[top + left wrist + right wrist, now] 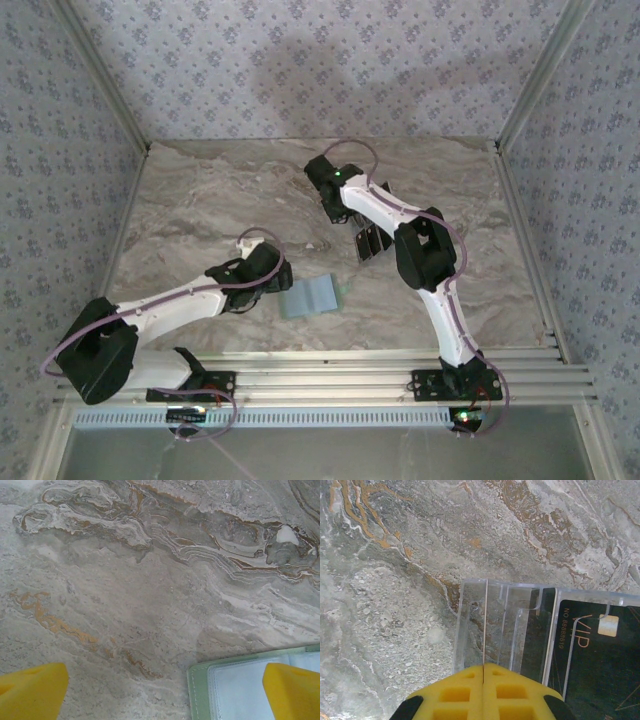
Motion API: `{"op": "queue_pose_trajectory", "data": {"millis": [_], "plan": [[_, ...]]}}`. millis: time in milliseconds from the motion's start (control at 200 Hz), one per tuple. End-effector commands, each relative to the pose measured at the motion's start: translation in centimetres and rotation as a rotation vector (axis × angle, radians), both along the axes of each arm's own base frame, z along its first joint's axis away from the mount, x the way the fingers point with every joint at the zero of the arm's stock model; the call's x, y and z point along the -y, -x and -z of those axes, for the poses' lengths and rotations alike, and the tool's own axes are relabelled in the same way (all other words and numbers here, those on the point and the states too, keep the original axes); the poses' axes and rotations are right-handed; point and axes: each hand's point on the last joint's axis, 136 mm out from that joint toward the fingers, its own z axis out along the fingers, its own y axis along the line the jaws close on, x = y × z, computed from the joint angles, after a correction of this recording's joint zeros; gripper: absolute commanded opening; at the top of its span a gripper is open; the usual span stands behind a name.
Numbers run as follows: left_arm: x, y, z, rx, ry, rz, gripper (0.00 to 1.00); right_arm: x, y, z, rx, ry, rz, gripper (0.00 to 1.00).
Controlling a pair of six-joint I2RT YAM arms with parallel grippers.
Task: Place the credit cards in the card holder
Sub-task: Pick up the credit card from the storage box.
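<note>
On the left we see the left pincer spread wide, its yellow fingers low over the table. The card holder lies open and flat near the middle of the table, just beside that pincer. Its long side runs left to right, tipped up a little at the right. In the left wrist view one finger covers part of it.

Further right, the right pincer is pressed together on a thin pale edge. We cannot tell if that edge is a card or a wall of the clear box. The black cards sit in that box, long side pointing away from the pincer, cut off at the bottom and right.

The table looks like grey stone with brown lines. Walls with small blue flowers stand around it.
</note>
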Motion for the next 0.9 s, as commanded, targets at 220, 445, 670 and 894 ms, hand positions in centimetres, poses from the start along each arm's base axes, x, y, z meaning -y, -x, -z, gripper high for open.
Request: {"op": "queue_pose_trajectory", "data": {"millis": [220,445,670,894], "plan": [[0.2,-0.6,-0.7,0.011,-0.003,0.006,1.0,-1.5,1.0,-8.2,0.126,-0.108,-0.037,0.0],[-0.2,-0.6,-0.8,0.011,-0.014,0.001,1.0,-3.0,3.8,-12.9,0.159,-0.341,-0.065,0.0],[-1.0,-0.2,-1.0,0.012,-0.023,-0.008,1.0,-4.2,8.1,-15.8,0.129,-0.648,-0.078,0.0],[-1.8,0.8,-1.2,0.003,-0.027,-0.006,1.0,-4.8,12.1,-15.7,0.052,-0.975,-0.068,0.0]]}}
